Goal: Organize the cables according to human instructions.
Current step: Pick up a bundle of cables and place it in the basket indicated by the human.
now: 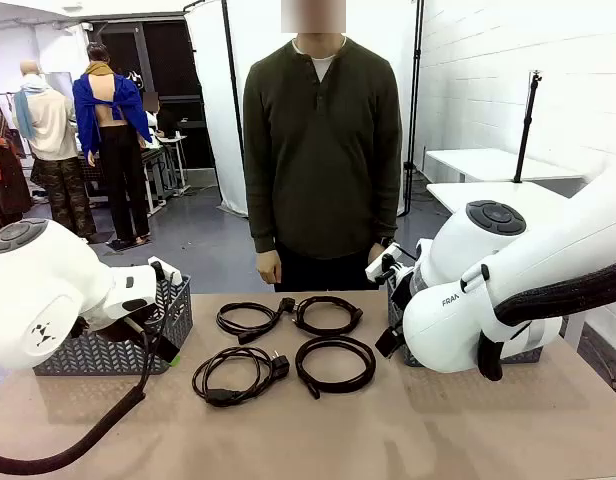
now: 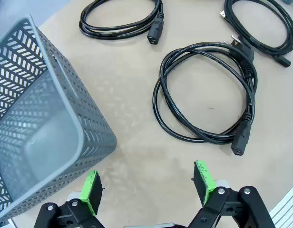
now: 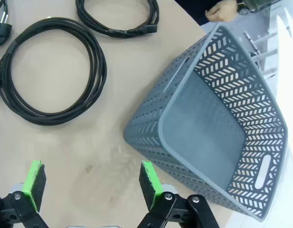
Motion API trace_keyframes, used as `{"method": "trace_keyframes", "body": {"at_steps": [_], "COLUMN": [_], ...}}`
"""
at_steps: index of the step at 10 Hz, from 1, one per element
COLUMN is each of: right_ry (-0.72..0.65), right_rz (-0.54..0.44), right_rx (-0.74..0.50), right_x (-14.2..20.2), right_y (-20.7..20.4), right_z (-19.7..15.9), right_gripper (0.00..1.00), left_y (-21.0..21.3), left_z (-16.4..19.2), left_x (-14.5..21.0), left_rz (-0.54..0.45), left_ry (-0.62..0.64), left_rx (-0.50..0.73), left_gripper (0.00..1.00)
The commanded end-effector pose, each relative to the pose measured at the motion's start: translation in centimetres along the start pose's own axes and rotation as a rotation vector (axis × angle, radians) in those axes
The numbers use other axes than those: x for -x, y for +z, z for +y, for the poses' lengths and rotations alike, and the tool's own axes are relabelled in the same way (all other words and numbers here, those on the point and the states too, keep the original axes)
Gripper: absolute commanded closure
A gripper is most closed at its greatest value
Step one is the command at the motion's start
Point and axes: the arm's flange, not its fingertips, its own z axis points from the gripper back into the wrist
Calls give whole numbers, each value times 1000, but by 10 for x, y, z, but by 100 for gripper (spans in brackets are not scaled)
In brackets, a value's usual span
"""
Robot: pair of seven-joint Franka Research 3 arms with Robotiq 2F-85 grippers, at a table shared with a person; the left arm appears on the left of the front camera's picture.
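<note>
Four black coiled cables lie on the table in two rows: back left (image 1: 246, 320), back right (image 1: 328, 315), front left (image 1: 238, 375) and front right (image 1: 335, 363). My left gripper (image 2: 147, 185) hangs open above bare table, between the left basket (image 2: 42, 123) and the front left cable (image 2: 240, 140); two more cables (image 2: 154, 34) (image 2: 251, 39) lie beyond. My right gripper (image 3: 92, 183) is open too, over bare table beside the right basket (image 3: 218, 118), with the front right cable (image 3: 100, 71) just ahead and another cable (image 3: 137, 29) farther off. Neither gripper touches anything.
A grey perforated basket (image 1: 108, 345) stands at the table's left, and another is half hidden behind my right arm (image 1: 398, 310). A person (image 1: 323, 150) stands at the far edge with arms down, one hand (image 3: 222, 9) near the right basket.
</note>
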Motion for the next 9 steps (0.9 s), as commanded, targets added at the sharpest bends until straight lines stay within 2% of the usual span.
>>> {"method": "trace_keyframes", "body": {"at_steps": [1, 9], "right_ry": [0, 0], "right_rz": [0, 0], "right_rx": [0, 0], "right_x": [0, 0], "right_y": [0, 0], "right_z": [0, 0], "right_gripper": [0, 0], "left_y": [0, 0], "left_z": [0, 0], "left_x": [0, 0], "left_rz": [0, 0], "left_ry": [0, 0], "left_rx": [0, 0], "left_gripper": [0, 0]}}
